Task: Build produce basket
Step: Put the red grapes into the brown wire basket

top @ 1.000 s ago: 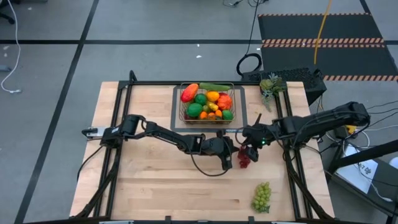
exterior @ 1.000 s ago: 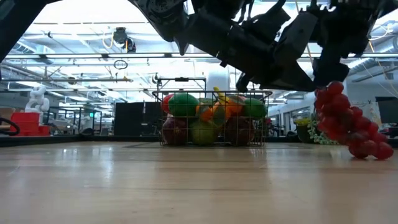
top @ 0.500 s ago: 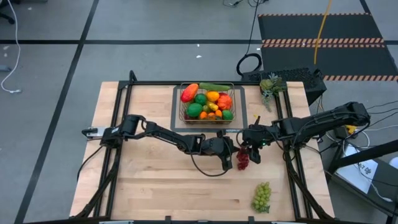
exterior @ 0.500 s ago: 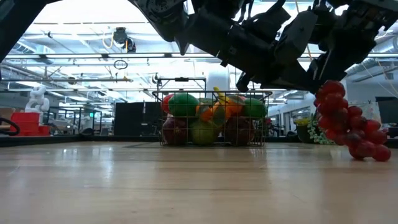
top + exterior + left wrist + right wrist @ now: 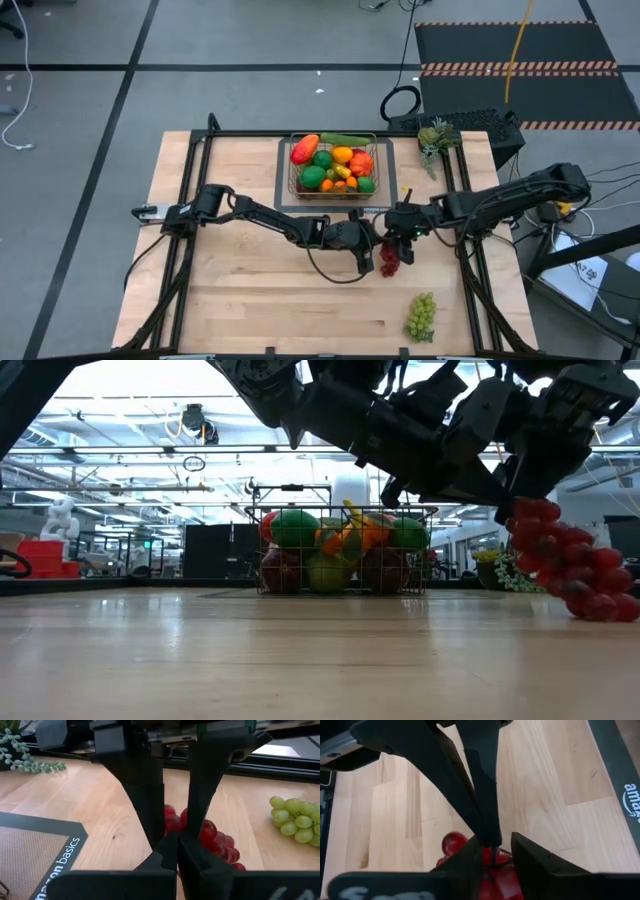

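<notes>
Pale wooden table point(image 5: 240, 290) on grey floor point(image 5: 80, 120)

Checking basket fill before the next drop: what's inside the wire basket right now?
The basket holds a piled mix: a red-orange mango, a cucumber along the far rim, limes, oranges and a red piece. Whatever lies beneath the top layer is covered.

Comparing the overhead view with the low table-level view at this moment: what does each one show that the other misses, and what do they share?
Only the overhead view shows the green grapes near the table's front edge, the mat under the basket, and the spiky green plant piece at the back right. Only the low view shows the room behind the table and the red grapes hanging clear of the tabletop. Both show the filled basket and the left gripper and right gripper meeting at the red grapes.
</notes>
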`<move>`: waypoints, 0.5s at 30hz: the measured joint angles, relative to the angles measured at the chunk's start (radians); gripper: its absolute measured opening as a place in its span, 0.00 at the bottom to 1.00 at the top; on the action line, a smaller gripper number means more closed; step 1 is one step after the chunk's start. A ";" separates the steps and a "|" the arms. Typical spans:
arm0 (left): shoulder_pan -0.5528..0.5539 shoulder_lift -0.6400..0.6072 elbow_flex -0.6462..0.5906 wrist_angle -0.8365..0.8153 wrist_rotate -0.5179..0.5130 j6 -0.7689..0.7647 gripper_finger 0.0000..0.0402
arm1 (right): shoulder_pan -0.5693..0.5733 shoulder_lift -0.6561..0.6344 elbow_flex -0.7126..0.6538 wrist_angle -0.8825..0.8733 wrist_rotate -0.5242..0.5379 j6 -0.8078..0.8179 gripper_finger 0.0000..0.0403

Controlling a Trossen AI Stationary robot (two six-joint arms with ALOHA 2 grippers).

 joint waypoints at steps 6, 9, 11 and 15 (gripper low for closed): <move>0.000 0.000 0.000 -0.003 -0.001 -0.001 0.00 | 0.000 0.011 0.000 0.006 -0.006 0.008 0.12; 0.000 0.000 0.000 -0.003 -0.001 -0.006 0.00 | 0.000 0.011 0.000 0.004 -0.031 0.011 0.04; 0.000 0.000 0.000 -0.001 0.002 -0.030 0.01 | 0.000 0.011 0.000 0.003 -0.052 0.017 0.02; 0.002 -0.009 0.000 -0.004 0.000 -0.112 0.11 | 0.000 0.004 -0.001 -0.007 -0.056 0.061 0.02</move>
